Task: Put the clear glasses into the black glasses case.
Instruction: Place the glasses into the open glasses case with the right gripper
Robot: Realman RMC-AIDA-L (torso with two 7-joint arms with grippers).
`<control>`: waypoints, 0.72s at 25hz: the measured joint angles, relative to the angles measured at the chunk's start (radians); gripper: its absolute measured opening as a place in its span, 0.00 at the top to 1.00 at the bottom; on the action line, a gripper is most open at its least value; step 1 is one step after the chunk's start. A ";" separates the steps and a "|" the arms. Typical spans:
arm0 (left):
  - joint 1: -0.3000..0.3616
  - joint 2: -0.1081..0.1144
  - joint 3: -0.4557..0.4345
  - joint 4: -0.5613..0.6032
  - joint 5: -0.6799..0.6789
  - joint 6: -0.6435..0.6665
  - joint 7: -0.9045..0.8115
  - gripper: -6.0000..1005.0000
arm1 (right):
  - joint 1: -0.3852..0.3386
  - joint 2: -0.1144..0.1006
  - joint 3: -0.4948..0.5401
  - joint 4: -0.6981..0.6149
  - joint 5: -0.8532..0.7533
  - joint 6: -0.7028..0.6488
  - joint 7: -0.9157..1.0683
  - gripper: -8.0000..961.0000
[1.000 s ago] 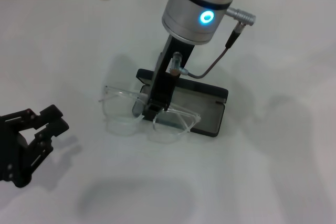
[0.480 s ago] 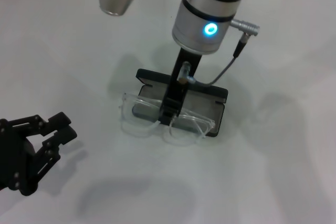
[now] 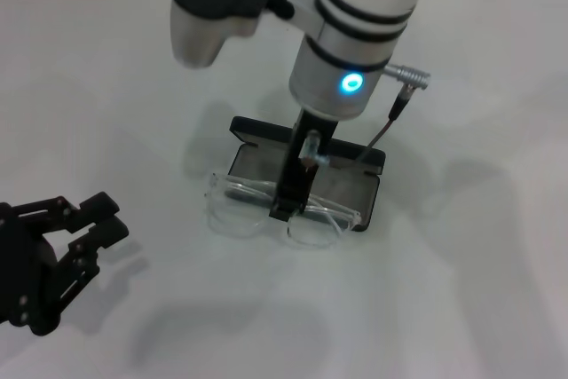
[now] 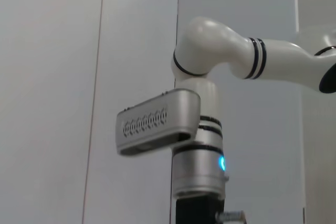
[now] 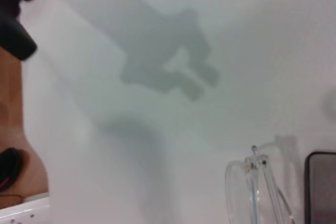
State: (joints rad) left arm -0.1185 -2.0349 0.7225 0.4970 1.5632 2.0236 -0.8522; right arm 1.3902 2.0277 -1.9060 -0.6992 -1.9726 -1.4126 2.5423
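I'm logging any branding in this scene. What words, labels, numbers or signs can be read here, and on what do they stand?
None can be read.
The black glasses case lies open; no lettering shows on it.
The clear glasses, in the right gripper: no markings seen.
The right arm's blue ring light is a lamp, not text.
The left gripper, parked in the air at the table's left: no label visible.

No text, label or number is legible anywhere.

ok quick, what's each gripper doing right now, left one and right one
Left gripper: open, holding nothing, idle in the air at the robot's left.
Right gripper: shut on the clear glasses, at the near edge of the open black glasses case.
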 joint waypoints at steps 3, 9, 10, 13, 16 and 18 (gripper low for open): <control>0.004 0.000 0.000 0.000 0.000 0.003 -0.008 0.80 | -0.002 0.000 -0.088 -0.020 -0.001 0.061 0.024 0.94; 0.001 0.002 0.000 -0.007 -0.006 0.005 -0.028 0.80 | 0.013 0.000 -0.164 -0.028 0.004 0.140 0.075 0.94; -0.002 0.000 0.000 -0.008 -0.006 0.005 -0.032 0.80 | 0.010 0.000 -0.163 -0.028 0.004 0.145 0.075 0.94; -0.015 -0.006 0.000 -0.019 -0.006 0.005 -0.044 0.80 | 0.002 0.000 -0.158 -0.020 0.004 0.160 0.075 0.94; -0.034 -0.007 0.000 -0.033 -0.007 0.005 -0.061 0.80 | -0.008 0.000 -0.157 -0.011 -0.001 0.169 0.076 0.94; -0.048 -0.007 0.000 -0.035 -0.007 0.005 -0.072 0.80 | -0.011 0.000 -0.157 -0.004 -0.003 0.173 0.081 0.94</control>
State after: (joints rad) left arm -0.1668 -2.0415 0.7225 0.4619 1.5565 2.0282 -0.9240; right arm 1.3790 2.0279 -2.0634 -0.7034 -1.9756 -1.2394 2.6237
